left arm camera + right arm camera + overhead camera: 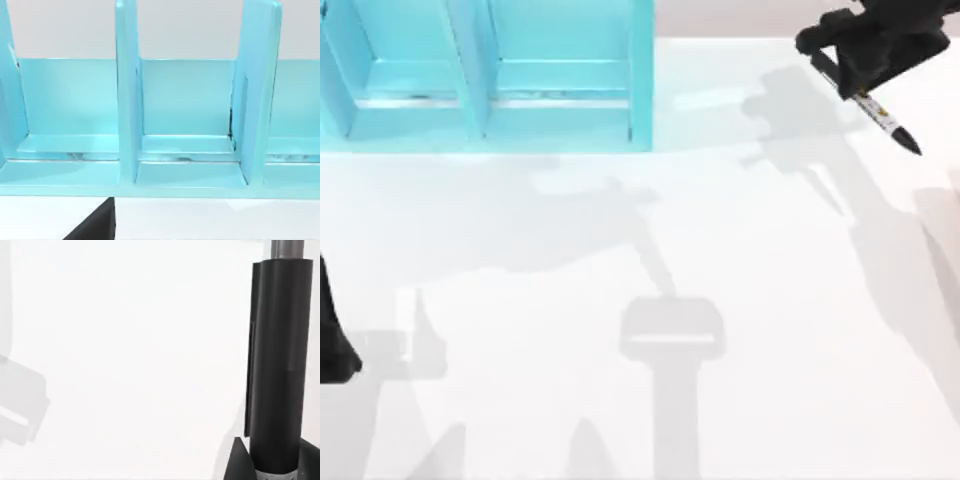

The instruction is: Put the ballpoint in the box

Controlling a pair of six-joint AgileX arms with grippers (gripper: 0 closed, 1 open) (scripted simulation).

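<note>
The white worktop [740,300] carries a tall turquoise box [490,80] with upright dividers at the far left. At the far right, my right arm reaches in from the edge, its right gripper [855,75] raised above the surface, jaws pinching the ballpoint [880,115]. The pen slants down toward the near right, tip free, well apart from the box. My left arm [335,345] sits parked at the near left edge; its jaws I cannot tell.
</note>
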